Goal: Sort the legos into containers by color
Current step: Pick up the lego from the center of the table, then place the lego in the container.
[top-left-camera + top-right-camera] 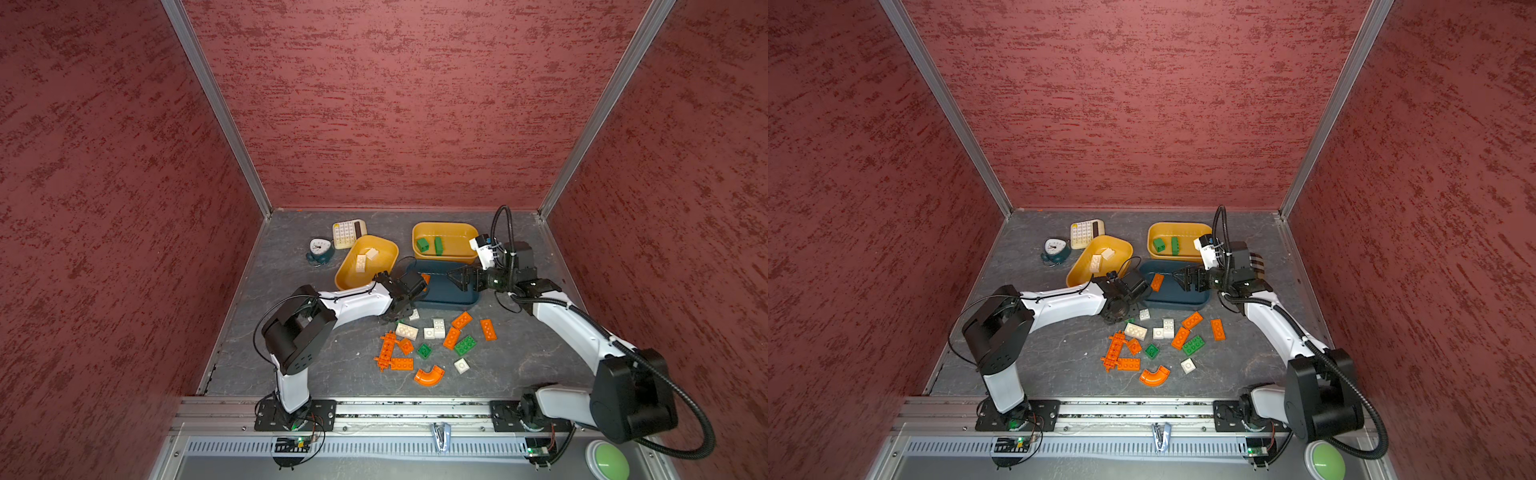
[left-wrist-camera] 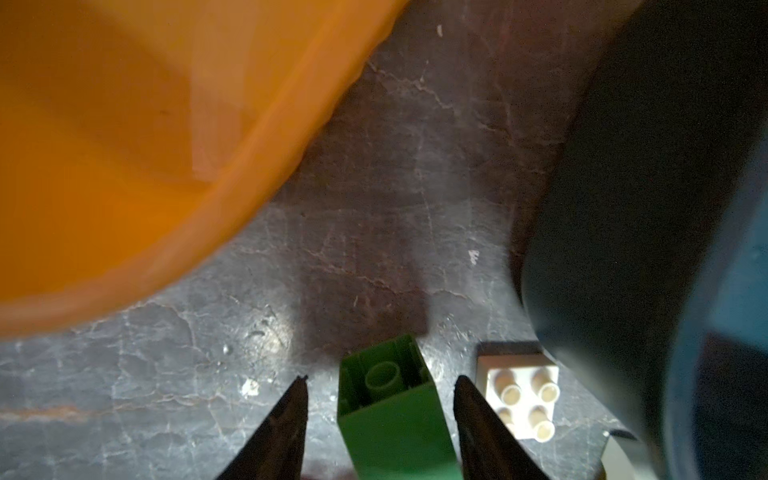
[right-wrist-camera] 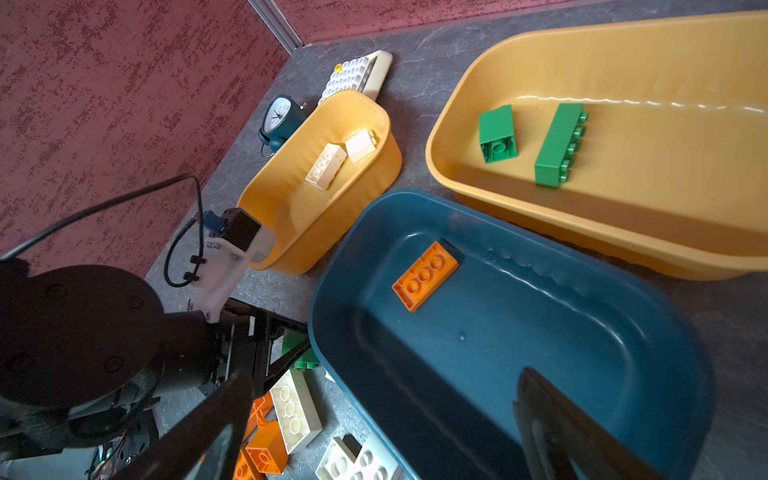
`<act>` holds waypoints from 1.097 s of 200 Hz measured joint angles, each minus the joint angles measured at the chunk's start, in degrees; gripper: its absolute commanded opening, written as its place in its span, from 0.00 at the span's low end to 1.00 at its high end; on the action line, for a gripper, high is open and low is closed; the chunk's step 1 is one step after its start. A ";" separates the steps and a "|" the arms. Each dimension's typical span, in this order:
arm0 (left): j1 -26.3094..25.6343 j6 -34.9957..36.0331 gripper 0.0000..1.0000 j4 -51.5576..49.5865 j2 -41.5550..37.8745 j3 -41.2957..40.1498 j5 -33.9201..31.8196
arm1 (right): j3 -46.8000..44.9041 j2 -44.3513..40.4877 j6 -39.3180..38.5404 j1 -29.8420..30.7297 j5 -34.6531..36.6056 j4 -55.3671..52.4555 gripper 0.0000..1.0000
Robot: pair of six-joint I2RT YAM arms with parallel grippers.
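Five are sorted: two white legos (image 1: pixel 360 262) in the left mustard tray (image 1: pixel 345 279), two green legos (image 1: pixel 438 245) in the far right mustard tray (image 1: pixel 446 226), and one orange lego (image 1: pixel 1157 282) in the teal tray (image 1: pixel 453 301). Some fifteen loose legos (image 1: pixel 439 328) remain on the surface (image 1: pixel 332 365). The left pincer (image 2: pixel 380 379) stands apart astride a green brick (image 2: pixel 395 419), not yet clamped. The right pincer (image 1: pixel 457 277) hangs wide apart over the teal tray.

On the cracked grey tabletop (image 1: pixel 316 365), a green brick (image 2: pixel 395 432) lies between the parted fingers of the left tool (image 2: pixel 380 379), with a white brick (image 2: pixel 521 395) just beside it. A teal tray (image 1: pixel 449 305) sits under the right tool (image 1: pixel 454 280). A mustard tray (image 1: pixel 347 280), calculator (image 1: pixel 347 233) and clock (image 1: pixel 319 249) lie beyond the left tool, a second mustard tray (image 1: pixel 459 232) beyond the right. Loose bricks (image 1: pixel 451 337) lie nearer than both.
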 measured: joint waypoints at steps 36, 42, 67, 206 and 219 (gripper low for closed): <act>0.00 0.31 0.49 -0.11 1.27 0.28 0.15 | 0.00 0.22 0.00 0.00 -0.07 0.00 0.99; 0.00 0.44 0.47 -0.13 1.44 0.37 0.11 | 0.00 0.22 -0.02 0.00 -0.07 0.02 0.99; 0.00 1.07 0.33 -0.90 1.57 0.52 0.00 | 0.00 0.22 -0.02 0.00 -0.09 0.00 0.99; 8.11 21.05 0.31 -0.09 -4.50 15.54 2.95 | 0.17 0.39 0.50 0.00 0.50 1.62 0.99; 9.53 23.28 0.31 2.34 -2.60 17.53 4.98 | 0.48 0.74 0.68 0.00 0.76 2.05 0.99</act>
